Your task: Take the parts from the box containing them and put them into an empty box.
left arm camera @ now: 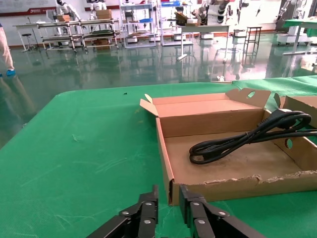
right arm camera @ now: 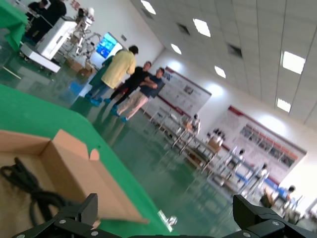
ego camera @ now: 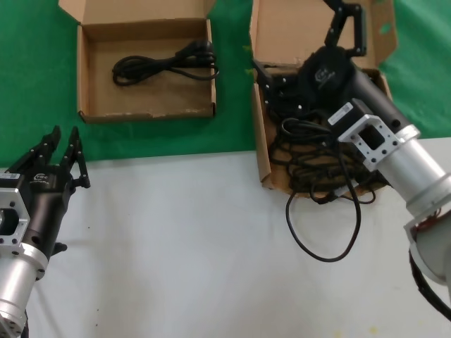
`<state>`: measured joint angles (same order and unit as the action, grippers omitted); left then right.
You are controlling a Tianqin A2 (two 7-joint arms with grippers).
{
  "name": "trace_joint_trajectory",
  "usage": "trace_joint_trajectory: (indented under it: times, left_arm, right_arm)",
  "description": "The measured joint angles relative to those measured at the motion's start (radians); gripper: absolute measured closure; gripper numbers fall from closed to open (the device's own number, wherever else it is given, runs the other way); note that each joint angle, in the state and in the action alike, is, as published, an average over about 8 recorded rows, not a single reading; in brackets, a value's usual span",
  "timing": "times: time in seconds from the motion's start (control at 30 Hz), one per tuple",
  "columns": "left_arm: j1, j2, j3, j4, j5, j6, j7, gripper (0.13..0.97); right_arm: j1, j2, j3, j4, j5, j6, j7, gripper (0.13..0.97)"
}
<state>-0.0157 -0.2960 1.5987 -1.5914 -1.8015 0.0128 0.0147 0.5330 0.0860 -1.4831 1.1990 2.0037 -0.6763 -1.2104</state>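
Note:
The deep box [ego camera: 262, 151] with its tall lid flap [ego camera: 289, 28] stands at the right, holding a tangle of black power cords [ego camera: 313, 158]. One cord's loop [ego camera: 324, 236] hangs over the front wall onto the white table. My right gripper [ego camera: 349, 24] is above this box near the lid flap, open and empty [right arm camera: 168, 210]. The shallow box [ego camera: 144, 113] at the far left holds one coiled cord [ego camera: 165, 65], also seen from the left wrist [left arm camera: 247, 136]. My left gripper [ego camera: 60, 148] waits near the table's left front, open a little [left arm camera: 168, 203], pointing at that box's ragged front rim [left arm camera: 237, 181].
Green cloth [ego camera: 232, 84] covers the far half of the table and white surface [ego camera: 176, 239] the near half. Between the two boxes lies a green strip. In the right wrist view a cardboard box corner [right arm camera: 69, 168] with a black cord [right arm camera: 25, 186] shows to one side.

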Motion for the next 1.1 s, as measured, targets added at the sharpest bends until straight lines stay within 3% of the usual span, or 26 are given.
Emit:
trace_joint_trajectory:
  times: [0.23, 0.53, 0.8, 0.93, 1.1]
  left_arm:
    - [0.002, 0.000, 0.000, -0.001, 0.000, -0.001, -0.001, 0.839]
    - [0.004, -0.001, 0.000, -0.002, 0.000, -0.003, -0.004, 0.686]
    - [0.006, -0.001, 0.000, -0.003, 0.001, -0.005, -0.005, 0.473]
    - [0.007, -0.002, 0.001, -0.004, 0.001, -0.005, -0.006, 0.473]
    - [0.008, -0.002, 0.001, -0.004, 0.001, -0.006, -0.007, 0.361]
  right_arm:
    - [-0.055, 0.022, -0.012, 0.042, -0.021, 0.070, 0.126, 0.141]
    - [-0.128, 0.051, -0.028, 0.096, -0.049, 0.162, 0.291, 0.129]
    - [-0.192, 0.077, -0.042, 0.145, -0.073, 0.244, 0.437, 0.129]
    - [-0.225, 0.090, -0.049, 0.169, -0.086, 0.285, 0.510, 0.129]
    - [-0.265, 0.106, -0.058, 0.199, -0.101, 0.336, 0.601, 0.129]
